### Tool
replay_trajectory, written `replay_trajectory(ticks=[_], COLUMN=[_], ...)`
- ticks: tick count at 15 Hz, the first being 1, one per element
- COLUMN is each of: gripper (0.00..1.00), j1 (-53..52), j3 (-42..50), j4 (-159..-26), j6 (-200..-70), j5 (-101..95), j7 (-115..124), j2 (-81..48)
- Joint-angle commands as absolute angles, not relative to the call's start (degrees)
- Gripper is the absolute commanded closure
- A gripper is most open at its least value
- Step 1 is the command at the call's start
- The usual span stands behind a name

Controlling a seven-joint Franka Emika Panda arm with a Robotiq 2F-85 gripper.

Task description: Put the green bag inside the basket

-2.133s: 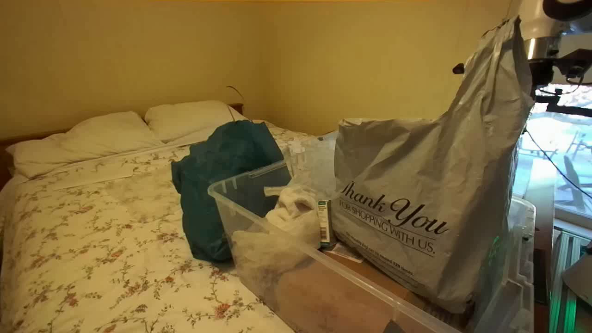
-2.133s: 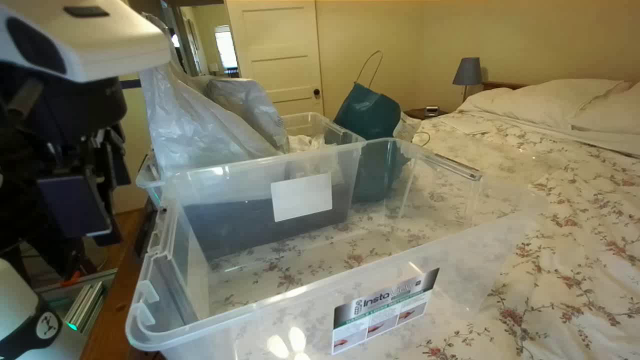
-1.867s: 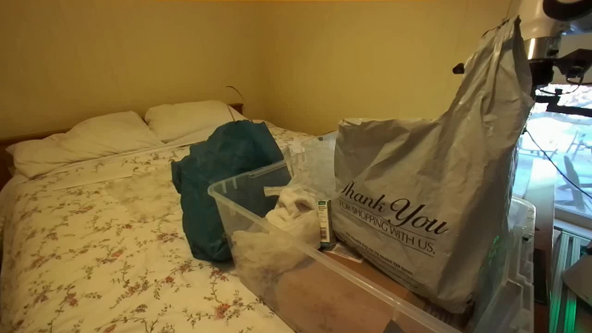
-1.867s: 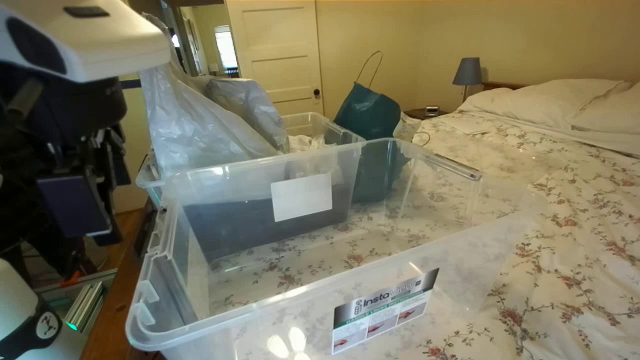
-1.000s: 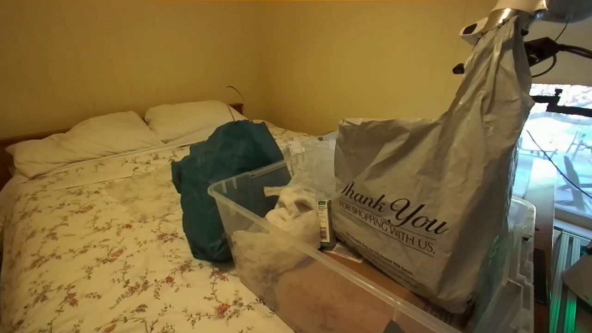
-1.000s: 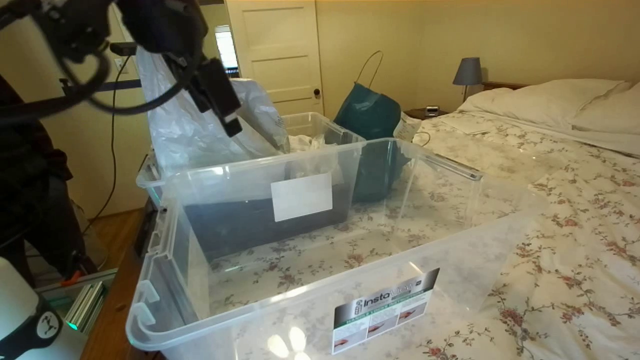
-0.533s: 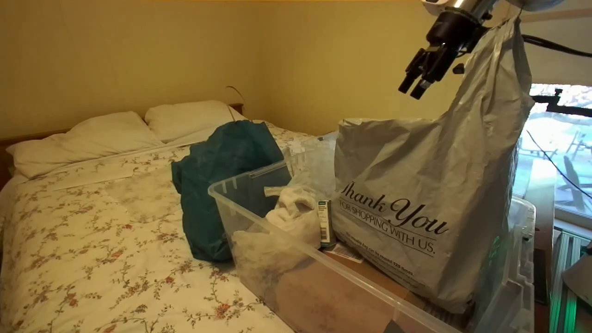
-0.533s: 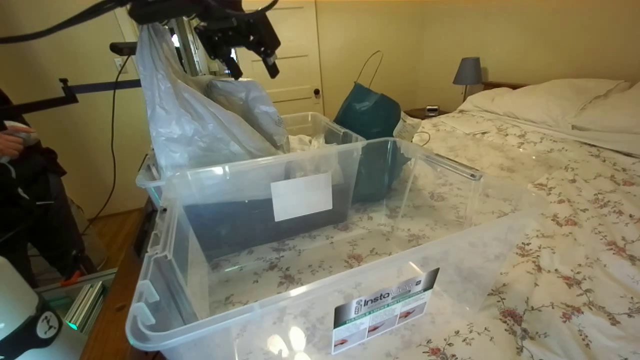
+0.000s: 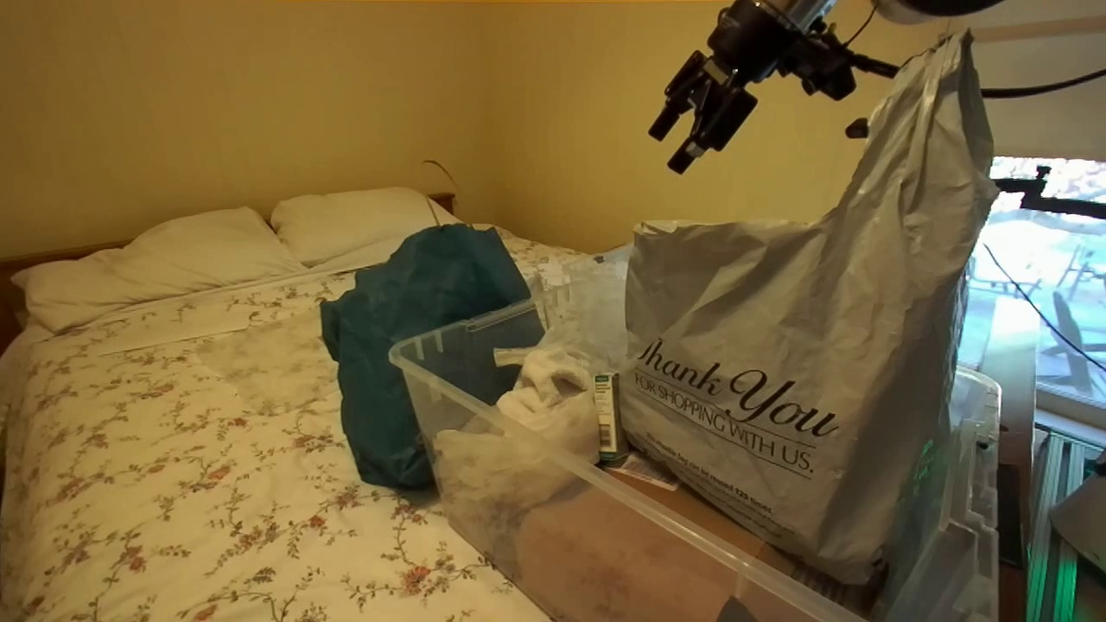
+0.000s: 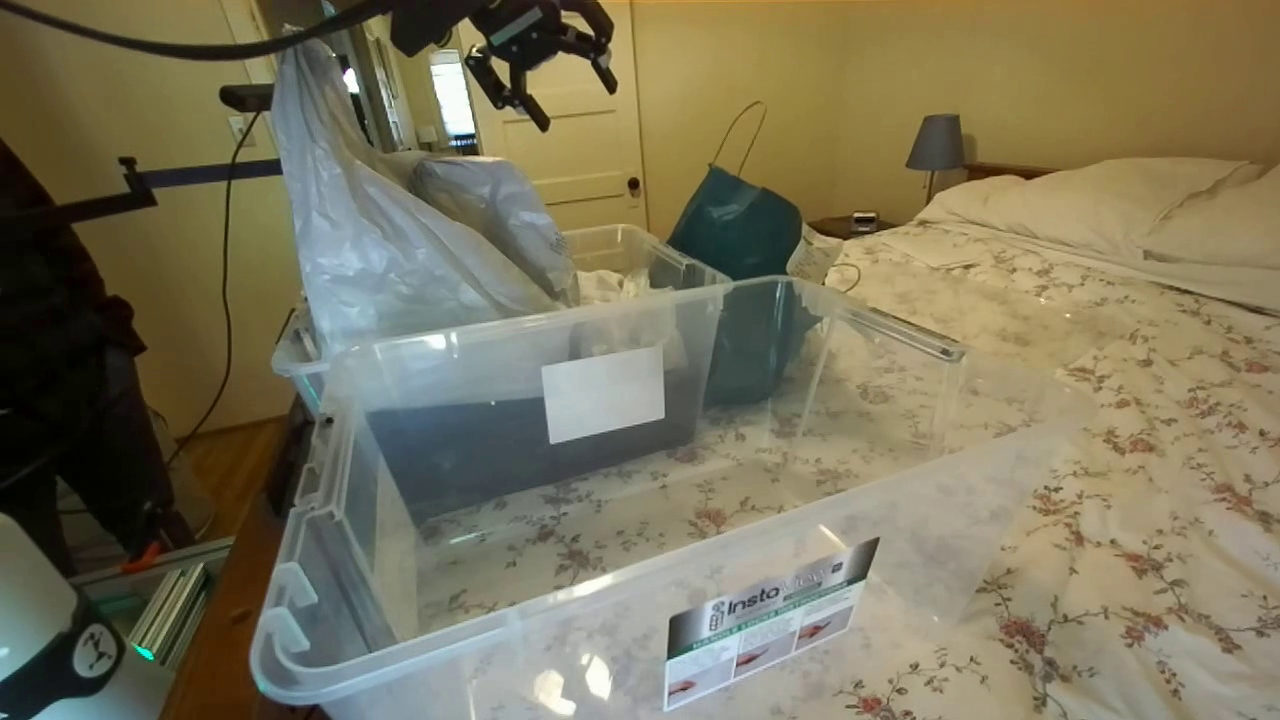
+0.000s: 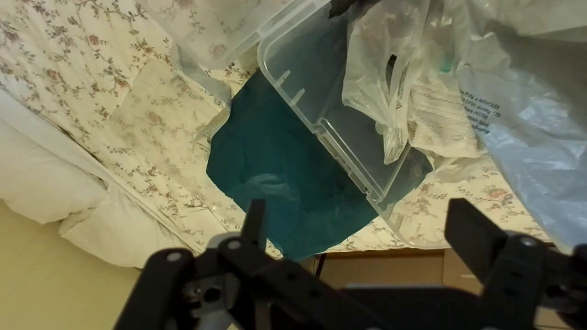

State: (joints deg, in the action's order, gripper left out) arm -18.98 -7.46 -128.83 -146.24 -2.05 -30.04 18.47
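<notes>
The green bag (image 9: 406, 345) is teal and floppy. It stands on the bed beside the end of a filled clear bin, with a thin handle loop sticking up in an exterior view (image 10: 738, 225). It also shows in the wrist view (image 11: 279, 178), partly seen through the bin's wall. The basket appears to be the clear plastic bin (image 10: 600, 582) with only bedspread showing through it. My gripper (image 9: 670, 147) is open and empty, high above the filled bin. It is up and to one side of the green bag, as an exterior view (image 10: 575, 106) also shows. Its fingers are wide apart in the wrist view (image 11: 357, 201).
The filled clear bin (image 9: 639, 497) holds a tall grey "Thank You" bag (image 9: 778, 363), white cloth (image 9: 553, 397) and a small box (image 9: 607, 419). The grey bag's peak rises near the arm. Pillows (image 9: 354, 225) lie at the bed's head. A person (image 10: 70, 380) stands at the side.
The arm has swung out from beside the grey bag and across above it, towards the green bag's side, turning the gripper. Its fingers are as wide apart as half a second ago. The bags have not moved.
</notes>
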Motion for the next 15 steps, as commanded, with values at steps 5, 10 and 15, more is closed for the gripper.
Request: replay_trajectory(ticks=[5, 10, 15], gripper=[0.0, 0.0, 0.0], j1=[-18.57, -16.49, -19.56], j3=[-7.68, -8.93, -7.77], j4=[-127.92, -124.45, -109.05], j6=[-146.35, -157.35, -162.28], j5=[-2.6, -10.12, -9.72], j7=[-29.99, -30.62, -44.24], j2=[17.64, 12.69, -1.39])
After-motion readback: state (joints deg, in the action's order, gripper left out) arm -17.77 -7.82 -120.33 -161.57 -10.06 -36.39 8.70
